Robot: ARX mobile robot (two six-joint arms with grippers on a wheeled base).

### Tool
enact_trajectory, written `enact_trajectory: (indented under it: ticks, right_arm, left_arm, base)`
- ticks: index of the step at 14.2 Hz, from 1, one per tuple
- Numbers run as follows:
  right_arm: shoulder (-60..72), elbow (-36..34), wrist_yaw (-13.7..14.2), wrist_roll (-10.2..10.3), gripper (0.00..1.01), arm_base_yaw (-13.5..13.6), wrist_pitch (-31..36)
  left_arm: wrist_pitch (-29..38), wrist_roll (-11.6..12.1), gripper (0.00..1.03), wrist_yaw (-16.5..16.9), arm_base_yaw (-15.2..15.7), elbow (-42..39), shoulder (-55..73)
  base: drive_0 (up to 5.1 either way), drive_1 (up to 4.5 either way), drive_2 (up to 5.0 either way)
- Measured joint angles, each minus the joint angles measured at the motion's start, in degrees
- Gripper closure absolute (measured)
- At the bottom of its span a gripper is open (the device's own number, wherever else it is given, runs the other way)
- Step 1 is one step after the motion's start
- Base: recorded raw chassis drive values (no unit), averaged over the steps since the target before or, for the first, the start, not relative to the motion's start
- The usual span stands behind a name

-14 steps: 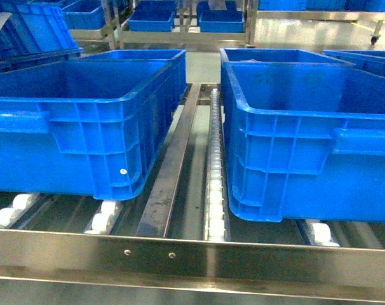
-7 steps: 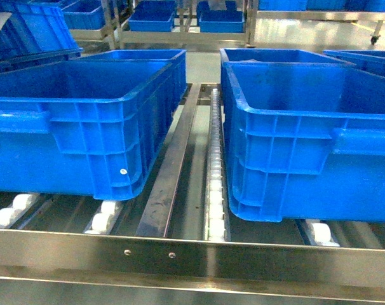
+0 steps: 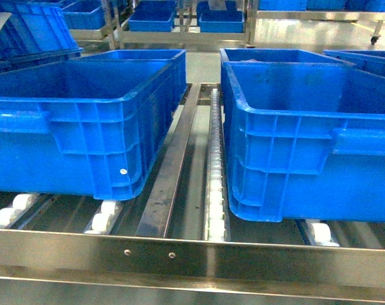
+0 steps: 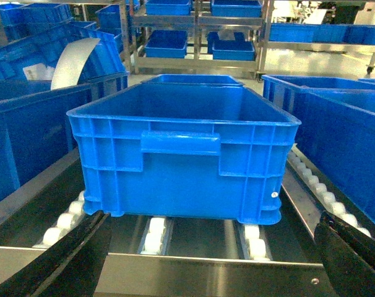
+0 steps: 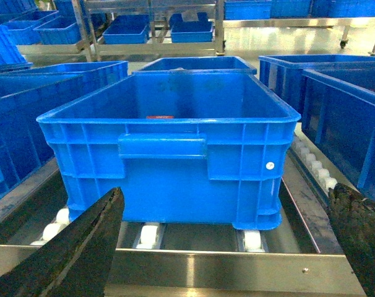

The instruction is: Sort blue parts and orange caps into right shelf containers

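Two large blue containers stand on the steel shelf (image 3: 192,257), on white roller tracks: one at the left (image 3: 84,127), one at the right (image 3: 307,146). The left wrist view faces the left container (image 4: 181,161), and my left gripper (image 4: 212,216) is open wide in front of it with nothing between its black fingers (image 4: 82,247). The right wrist view faces the right container (image 5: 169,167), where my right gripper (image 5: 226,192) is also open wide and empty. No blue parts or orange caps are in view. A small reddish mark (image 5: 159,116) shows deep inside the right container.
A flat steel divider (image 3: 170,171) and a roller track (image 3: 215,184) run between the two containers. More blue bins (image 3: 262,56) stand behind them and on racks (image 3: 180,19) across the aisle. Another bin (image 5: 348,111) is at the far right.
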Motion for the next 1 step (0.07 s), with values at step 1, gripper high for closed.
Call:
enact_trajectory:
  ticks: [1]
  right_arm:
    - [0.0,0.0,0.0,0.0,0.03,0.0,-0.02]
  left_arm:
    - [0.0,0.0,0.05,0.0,0.0,0.0,0.0]
  base:
    - [0.0,0.0,0.0]
